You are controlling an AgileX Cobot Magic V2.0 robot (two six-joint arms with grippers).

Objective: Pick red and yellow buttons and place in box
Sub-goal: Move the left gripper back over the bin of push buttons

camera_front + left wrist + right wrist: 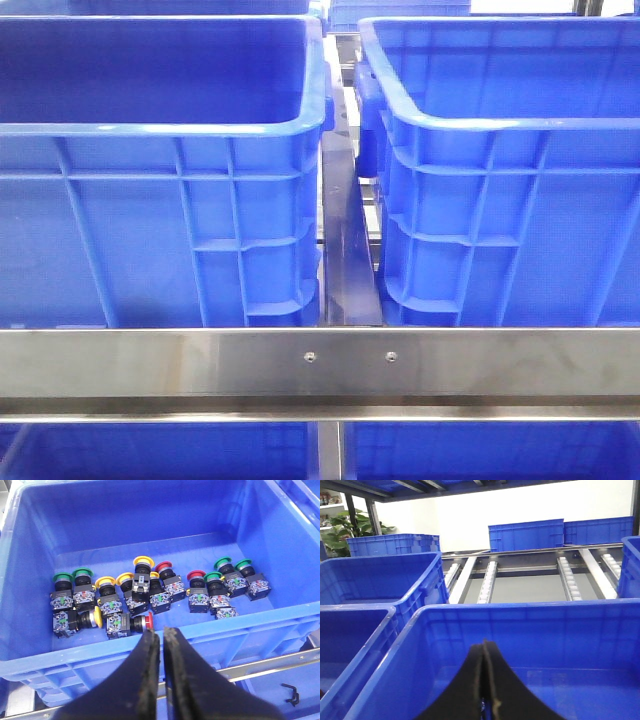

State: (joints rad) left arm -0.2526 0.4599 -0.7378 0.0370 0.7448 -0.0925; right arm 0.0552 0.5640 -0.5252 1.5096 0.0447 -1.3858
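Observation:
Red buttons (pixel 164 566) and yellow buttons (pixel 143 560) lie mixed with green ones (pixel 82 572) on the floor of a blue crate (pixel 75 652) in the left wrist view. Each has a black body with a clear contact block. One red button (pixel 149 621) lies on its side by the near wall, just beyond my left gripper (pixel 161 631). That gripper is slightly open with nothing in it, above the crate's near rim. My right gripper (pixel 484 644) is shut and empty above an empty blue box (pixel 520 611). Neither gripper shows in the front view.
In the front view two tall blue crates (pixel 160 128) (pixel 480 125) stand side by side behind a steel rail (pixel 320 365), a narrow gap between them. A roller conveyor (pixel 567 577) and more crates (pixel 525 535) lie beyond the box.

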